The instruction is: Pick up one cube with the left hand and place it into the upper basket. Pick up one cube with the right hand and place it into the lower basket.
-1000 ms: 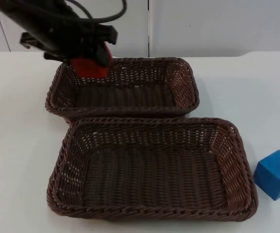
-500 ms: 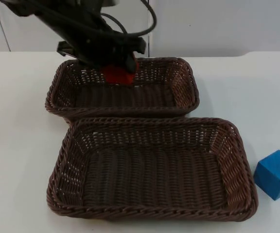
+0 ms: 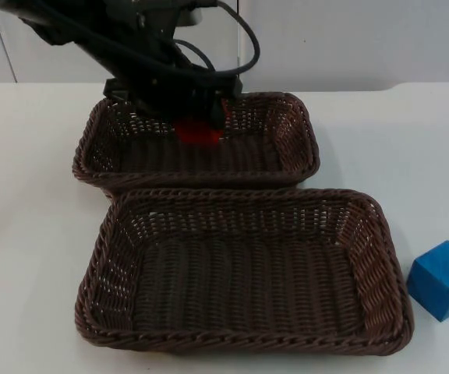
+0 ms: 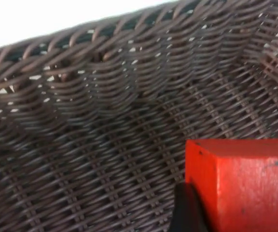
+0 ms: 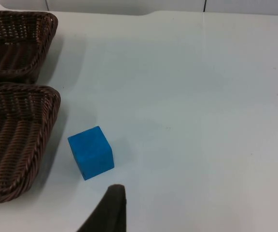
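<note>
My left gripper (image 3: 200, 118) is shut on a red cube (image 3: 199, 132) and holds it low inside the upper wicker basket (image 3: 306, 132), near the middle of its far wall. In the left wrist view the red cube (image 4: 245, 188) hangs just above the woven basket floor (image 4: 90, 159). The lower basket (image 3: 384, 257) holds nothing. On the white table to its right rests a blue cube (image 3: 443, 280). My right gripper (image 5: 112, 212) waits above the table close to the blue cube (image 5: 91, 152).
The two brown baskets stand touching, one behind the other, in the middle of the table. White table (image 5: 201, 96) stretches out to the right of the blue cube. The grey partition wall (image 3: 349, 39) stands behind the upper basket.
My left gripper has carried the red cube rightward from the upper basket's left far corner to its middle and lowered it inside. The blue cube has not moved.
</note>
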Tool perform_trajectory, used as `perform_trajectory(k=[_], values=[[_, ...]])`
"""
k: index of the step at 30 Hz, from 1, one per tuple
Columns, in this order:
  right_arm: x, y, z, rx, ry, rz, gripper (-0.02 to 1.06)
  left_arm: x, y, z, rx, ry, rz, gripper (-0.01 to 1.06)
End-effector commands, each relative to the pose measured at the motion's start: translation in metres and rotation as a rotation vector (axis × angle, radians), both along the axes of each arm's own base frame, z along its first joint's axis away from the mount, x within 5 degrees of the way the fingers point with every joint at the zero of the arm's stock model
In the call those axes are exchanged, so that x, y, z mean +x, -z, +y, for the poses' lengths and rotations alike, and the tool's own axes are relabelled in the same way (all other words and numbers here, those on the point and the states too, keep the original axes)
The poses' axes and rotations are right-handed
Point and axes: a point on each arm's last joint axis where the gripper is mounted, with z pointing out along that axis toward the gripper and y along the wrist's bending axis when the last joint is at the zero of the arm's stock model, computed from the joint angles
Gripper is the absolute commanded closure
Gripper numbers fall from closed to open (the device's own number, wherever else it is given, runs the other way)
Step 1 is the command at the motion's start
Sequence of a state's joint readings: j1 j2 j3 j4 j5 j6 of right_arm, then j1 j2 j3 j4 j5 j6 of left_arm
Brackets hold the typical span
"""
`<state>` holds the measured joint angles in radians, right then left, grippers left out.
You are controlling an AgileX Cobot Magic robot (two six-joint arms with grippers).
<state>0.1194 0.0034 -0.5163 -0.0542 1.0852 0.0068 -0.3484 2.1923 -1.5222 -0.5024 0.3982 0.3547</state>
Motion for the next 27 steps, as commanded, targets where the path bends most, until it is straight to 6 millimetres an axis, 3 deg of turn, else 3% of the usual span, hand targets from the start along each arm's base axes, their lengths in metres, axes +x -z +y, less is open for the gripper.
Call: perform_trajectory(k=[1, 8, 15, 18, 20, 24, 27], values=[[0.0, -0.001, 0.0, 0.001, 0.004, -0.01, -0.01, 0.003, 0.004, -0.002, 0.01, 0.002, -0.022, 1.05], [0.0, -0.001, 0.0, 0.001, 0.004, -0.01, -0.01, 0.006, 0.028, -0.001, 0.027, -0.012, -0.007, 1.05], [0.0, -0.001, 0.0, 0.001, 0.004, -0.01, -0.01, 0.006, 0.034, -0.002, 0.019, -0.023, 0.008, 1.02], [0.0, -0.001, 0.0, 0.001, 0.004, -0.01, -0.01, 0.006, 0.034, -0.002, 0.01, -0.03, 0.011, 0.8], [0.0, -0.001, 0.0, 0.001, 0.004, -0.01, -0.01, 0.006, 0.034, -0.002, 0.009, -0.031, 0.014, 0.76], [0.0, -0.001, 0.0, 0.001, 0.004, -0.01, -0.01, 0.006, 0.033, -0.004, -0.032, -0.064, 0.028, 0.37], [0.0, -0.001, 0.0, 0.001, 0.004, -0.01, -0.01, 0.005, 0.028, -0.004, -0.039, -0.057, 0.036, 0.23]])
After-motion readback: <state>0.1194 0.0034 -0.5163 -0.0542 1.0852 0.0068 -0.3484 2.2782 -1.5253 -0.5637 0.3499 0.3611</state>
